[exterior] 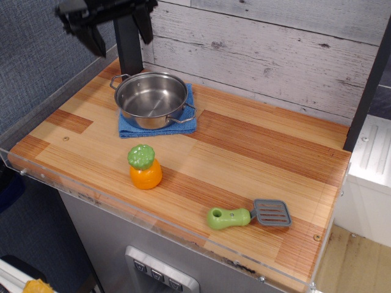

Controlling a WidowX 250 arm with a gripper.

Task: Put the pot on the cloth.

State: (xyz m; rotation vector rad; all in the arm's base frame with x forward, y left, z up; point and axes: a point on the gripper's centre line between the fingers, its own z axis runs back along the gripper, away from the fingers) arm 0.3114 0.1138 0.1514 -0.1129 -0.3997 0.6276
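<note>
The shiny steel pot [151, 100] with two wire loop handles stands upright on the folded blue cloth [184, 122] at the back left of the wooden table. The cloth shows around the pot's front and right side. My gripper [118, 33] is high above the pot, near the top left of the view. Its two black fingers [96, 39] are spread apart and hold nothing.
An orange toy fruit with a green top [144, 166] stands in front of the cloth. A grey slotted spatula with a green handle [250, 214] lies near the front right edge. A black post [129, 52] stands behind the pot. A clear rim [153, 224] lines the table's front.
</note>
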